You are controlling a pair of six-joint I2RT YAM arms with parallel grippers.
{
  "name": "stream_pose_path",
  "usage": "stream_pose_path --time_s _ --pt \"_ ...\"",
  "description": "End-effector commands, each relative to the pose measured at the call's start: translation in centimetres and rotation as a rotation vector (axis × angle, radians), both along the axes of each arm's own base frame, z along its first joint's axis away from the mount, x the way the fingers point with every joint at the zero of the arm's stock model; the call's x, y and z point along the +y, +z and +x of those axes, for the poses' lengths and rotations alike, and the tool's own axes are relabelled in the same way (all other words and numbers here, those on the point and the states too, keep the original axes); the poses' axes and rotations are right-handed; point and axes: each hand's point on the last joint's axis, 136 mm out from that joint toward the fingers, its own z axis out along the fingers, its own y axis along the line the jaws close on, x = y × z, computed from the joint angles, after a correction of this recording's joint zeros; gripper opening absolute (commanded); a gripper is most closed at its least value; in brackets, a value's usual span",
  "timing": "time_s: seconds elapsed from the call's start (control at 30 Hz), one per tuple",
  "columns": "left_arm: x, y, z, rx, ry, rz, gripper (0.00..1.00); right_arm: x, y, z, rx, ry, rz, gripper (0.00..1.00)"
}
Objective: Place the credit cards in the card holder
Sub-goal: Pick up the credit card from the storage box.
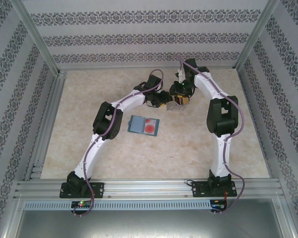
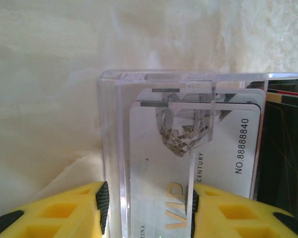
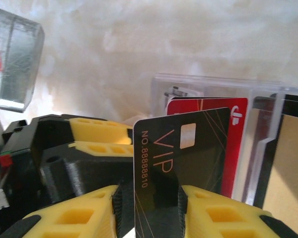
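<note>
The teal card holder [image 1: 137, 124] lies open and flat on the table, with something red on its right half. Behind it a clear card stand [image 1: 177, 105] holds the cards. My left gripper [image 2: 149, 188] is shut on the stand [image 2: 113, 148], one pad on each side, and a white VIP card [image 2: 228, 148] sits inside. My right gripper [image 3: 154, 187] hangs over the stand [image 3: 198, 82] with its jaws apart. A black VIP card [image 3: 188, 148] stands in the gap, its left edge at the left pad, unpinched. A red card [image 3: 233, 144] stands behind it.
A tan-and-black card [image 3: 288, 168] fills the stand's right slots. A blurred grey slab [image 3: 15, 59] lies at the top left of the right wrist view. Patterned walls and metal rails [image 1: 149, 188] bound the marbled table [image 1: 114, 158].
</note>
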Motion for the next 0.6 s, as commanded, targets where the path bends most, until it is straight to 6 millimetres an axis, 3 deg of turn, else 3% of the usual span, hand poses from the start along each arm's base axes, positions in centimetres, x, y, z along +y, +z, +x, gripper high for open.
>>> stream_pose_path --time_s 0.0,0.33,0.57 --pt "1.2 -3.6 -2.3 0.119 0.013 0.083 0.47 0.6 1.0 -0.4 0.004 0.007 0.048 0.37" --pt "1.2 -3.6 -2.2 0.117 0.017 0.082 0.47 -1.1 -1.3 -0.4 0.037 -0.005 -0.04 0.37" --pt "1.1 -3.6 -2.2 0.118 0.018 0.081 0.47 -1.2 -1.5 -0.4 0.039 -0.004 -0.052 0.26"
